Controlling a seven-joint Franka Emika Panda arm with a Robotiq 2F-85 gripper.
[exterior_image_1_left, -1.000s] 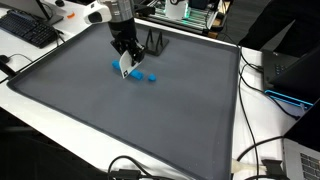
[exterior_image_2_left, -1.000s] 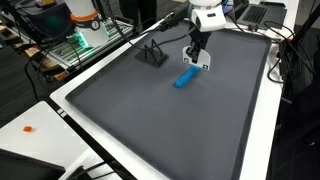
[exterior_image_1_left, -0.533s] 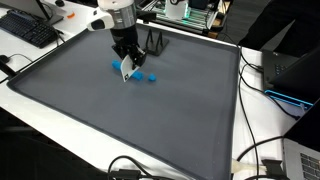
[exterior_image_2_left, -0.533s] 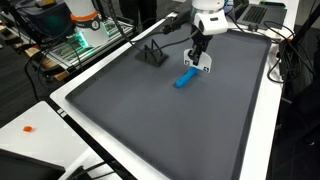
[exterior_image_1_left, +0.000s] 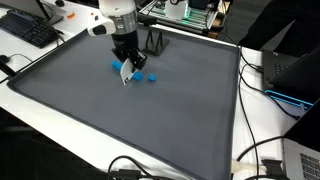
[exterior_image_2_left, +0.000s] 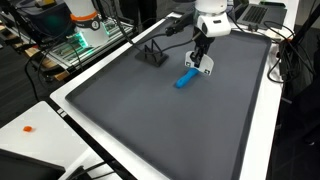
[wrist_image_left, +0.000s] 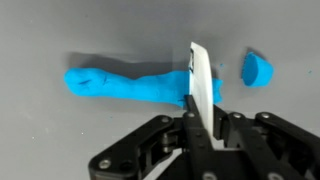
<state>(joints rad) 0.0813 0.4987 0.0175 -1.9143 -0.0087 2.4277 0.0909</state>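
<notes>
My gripper (wrist_image_left: 203, 118) is shut on a thin white blade (wrist_image_left: 203, 80), held upright. The blade stands across the right end of a long blue dough roll (wrist_image_left: 120, 84) on the grey mat. A small blue dough piece (wrist_image_left: 257, 70) lies apart, to the right of the blade. In both exterior views the gripper (exterior_image_1_left: 126, 66) (exterior_image_2_left: 202, 64) hangs just over the blue roll (exterior_image_2_left: 185, 79) in the far part of the mat, with the white blade (exterior_image_1_left: 125, 73) at its tip. A small blue piece (exterior_image_1_left: 151, 76) lies beside it.
A black stand (exterior_image_1_left: 155, 42) (exterior_image_2_left: 152, 55) sits on the grey mat (exterior_image_1_left: 120, 120) just behind the gripper. A keyboard (exterior_image_1_left: 30, 30) lies off the mat's corner. A laptop (exterior_image_1_left: 290, 70) and cables lie beyond the white table edge. A small orange item (exterior_image_2_left: 28, 128) lies on the table.
The gripper with the blade has shifted slightly and lowered a little over the roll. The blue dough has not visibly moved.
</notes>
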